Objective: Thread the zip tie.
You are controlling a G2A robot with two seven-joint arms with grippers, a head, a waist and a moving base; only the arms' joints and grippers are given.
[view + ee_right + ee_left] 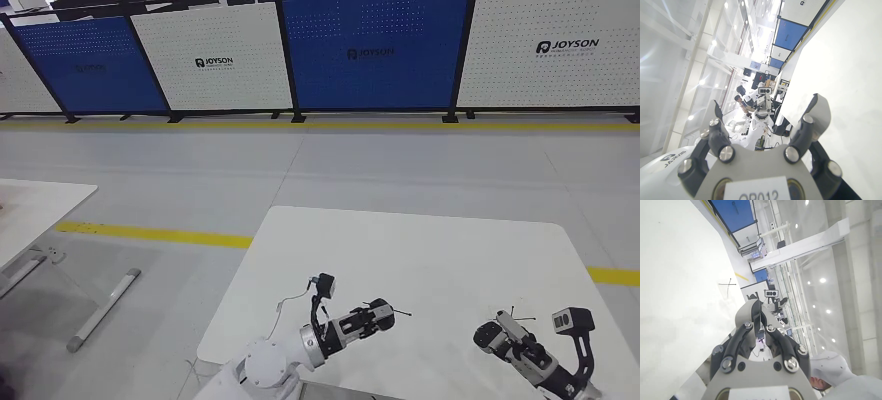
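Since the crossed zip ties lie on the table just beside your right gripper — wide open, empty — use it; your left gripper, well apart, looks clamped on a thin black strip.

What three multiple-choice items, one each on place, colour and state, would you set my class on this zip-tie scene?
1. Where do the crossed zip ties lie? A on the floor; B on the table; C in a gripper.
2. What colour are they? A black; B red; C yellow.
3. The right gripper is: A shut on a tie; B shut on nothing; C open.
Key: B, they rest flat on the white table; A, both show as thin black lines; C, its jaws stand wide apart.
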